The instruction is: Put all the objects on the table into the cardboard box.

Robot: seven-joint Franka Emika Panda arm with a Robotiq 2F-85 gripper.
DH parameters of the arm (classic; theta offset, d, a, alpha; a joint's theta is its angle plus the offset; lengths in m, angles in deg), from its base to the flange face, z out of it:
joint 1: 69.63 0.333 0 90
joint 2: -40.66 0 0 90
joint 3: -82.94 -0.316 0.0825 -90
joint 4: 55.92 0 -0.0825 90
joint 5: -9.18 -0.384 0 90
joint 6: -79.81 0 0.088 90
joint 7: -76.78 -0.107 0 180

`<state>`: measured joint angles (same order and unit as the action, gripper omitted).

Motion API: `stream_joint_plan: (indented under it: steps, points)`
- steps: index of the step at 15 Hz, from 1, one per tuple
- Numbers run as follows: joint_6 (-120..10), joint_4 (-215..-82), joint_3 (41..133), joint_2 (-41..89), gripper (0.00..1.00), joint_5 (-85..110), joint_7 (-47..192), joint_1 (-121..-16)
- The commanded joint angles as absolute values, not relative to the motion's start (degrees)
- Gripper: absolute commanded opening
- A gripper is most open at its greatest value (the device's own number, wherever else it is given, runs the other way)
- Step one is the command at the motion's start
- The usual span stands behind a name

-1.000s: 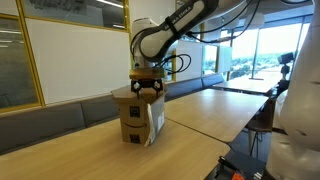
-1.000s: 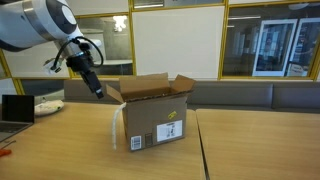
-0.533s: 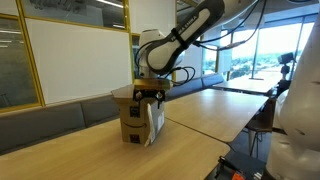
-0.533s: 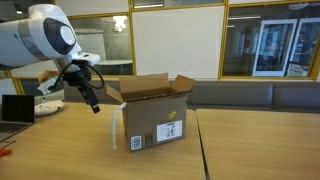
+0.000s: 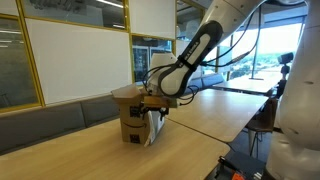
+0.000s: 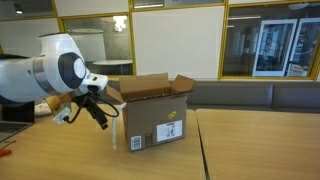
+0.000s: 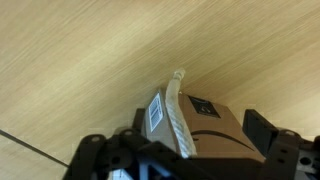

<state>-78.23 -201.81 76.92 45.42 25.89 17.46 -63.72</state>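
The cardboard box [image 5: 133,117] [image 6: 152,113] stands on the wooden table [image 5: 205,118] [image 6: 255,145] with its top flaps up. A white rope hangs down over one side of it. My gripper [image 5: 154,107] [image 6: 101,116] hangs open beside that side, just above the white rope and holding nothing. In the wrist view the gripper [image 7: 180,142] looks down on the box [image 7: 212,128] and the white rope [image 7: 177,108], which runs along the box's labelled side between the spread fingers. Some other objects show.
A cushioned bench [image 5: 60,112] [image 6: 245,95] runs along the glass wall behind the table. A small red-orange thing [image 6: 5,150] lies at the table's edge. More tables [image 5: 245,85] stand further back, and a white machine body [image 5: 300,120] fills one side.
The arm has come down beside the box, toward the hanging white rope. The gripper stayed open.
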Motion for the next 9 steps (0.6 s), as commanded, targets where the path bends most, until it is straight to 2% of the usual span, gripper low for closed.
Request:
stream_joint_plan:
  steps: [1, 9]
  points:
    - [-85.1, -200.7, 77.3, 40.8, 1.0, 33.9, 14.1, -65.7]
    - [-88.8, -196.1, 81.8, 32.8, 1.0, 52.0, 3.9, -66.7]
